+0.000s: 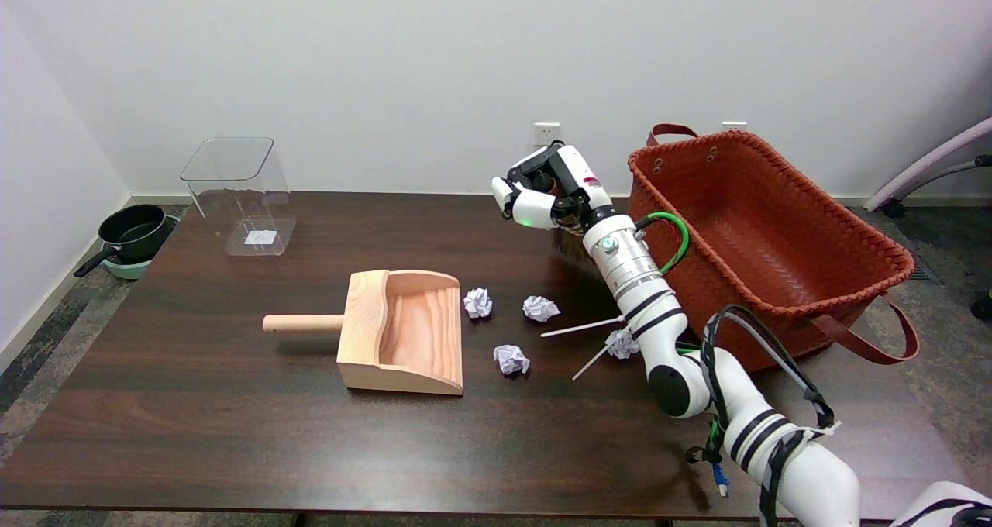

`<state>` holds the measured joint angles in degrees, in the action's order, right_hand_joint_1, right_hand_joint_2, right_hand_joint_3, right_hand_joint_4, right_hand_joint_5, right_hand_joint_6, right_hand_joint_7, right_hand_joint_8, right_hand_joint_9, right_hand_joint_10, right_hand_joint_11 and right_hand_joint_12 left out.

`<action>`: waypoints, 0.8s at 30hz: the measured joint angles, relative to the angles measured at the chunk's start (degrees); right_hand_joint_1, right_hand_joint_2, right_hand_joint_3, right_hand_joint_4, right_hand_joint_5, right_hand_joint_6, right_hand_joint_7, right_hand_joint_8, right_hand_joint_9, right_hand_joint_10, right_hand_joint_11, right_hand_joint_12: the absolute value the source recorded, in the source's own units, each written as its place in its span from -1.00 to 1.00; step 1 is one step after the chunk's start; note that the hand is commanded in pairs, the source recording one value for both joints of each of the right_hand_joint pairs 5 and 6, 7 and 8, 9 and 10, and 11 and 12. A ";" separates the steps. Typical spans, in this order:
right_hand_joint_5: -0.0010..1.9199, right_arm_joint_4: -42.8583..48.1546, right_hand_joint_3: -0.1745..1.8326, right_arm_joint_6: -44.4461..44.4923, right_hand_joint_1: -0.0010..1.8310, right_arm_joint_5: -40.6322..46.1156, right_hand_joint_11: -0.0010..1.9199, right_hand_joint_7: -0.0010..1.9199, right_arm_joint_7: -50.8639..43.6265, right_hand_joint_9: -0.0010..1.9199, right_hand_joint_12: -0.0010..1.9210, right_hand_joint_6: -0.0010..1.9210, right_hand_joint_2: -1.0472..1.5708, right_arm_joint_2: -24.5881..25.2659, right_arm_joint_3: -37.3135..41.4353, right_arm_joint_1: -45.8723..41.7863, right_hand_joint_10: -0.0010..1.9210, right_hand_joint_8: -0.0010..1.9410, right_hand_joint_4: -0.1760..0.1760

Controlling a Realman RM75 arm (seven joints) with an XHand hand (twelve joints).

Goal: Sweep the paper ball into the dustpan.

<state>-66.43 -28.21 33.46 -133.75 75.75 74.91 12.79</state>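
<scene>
Right hand [546, 190] was raised near the table's far edge, fingers curled shut around what looked like a dark brush [572, 240] hanging below it; grip detail unclear. Four paper balls lay on the table: one [478, 302] just beside the wooden dustpan's [403, 332] open mouth, one [540, 308] further right, one [511, 359] nearer the camera, one [622, 344] partly behind the forearm. Red woven basket [763, 236] stood right of the arm, clear plastic bin [239, 194] far left.
</scene>
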 measured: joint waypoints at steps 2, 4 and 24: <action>1.00 -0.29 0.40 0.31 0.14 -1.59 1.00 1.00 -0.01 1.00 1.00 1.00 1.00 0.72 1.27 -0.42 1.00 0.98 0.00; 1.00 -1.41 0.40 0.72 0.14 -3.11 1.00 1.00 -0.02 1.00 1.00 1.00 1.00 1.41 2.46 -1.17 1.00 0.98 0.00; 1.00 -13.16 0.55 12.77 0.14 -14.01 1.00 1.00 -0.02 1.00 0.99 1.00 1.00 11.07 11.81 -6.65 1.00 0.98 0.00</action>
<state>-79.59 -15.44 19.45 -133.77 86.83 86.72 6.13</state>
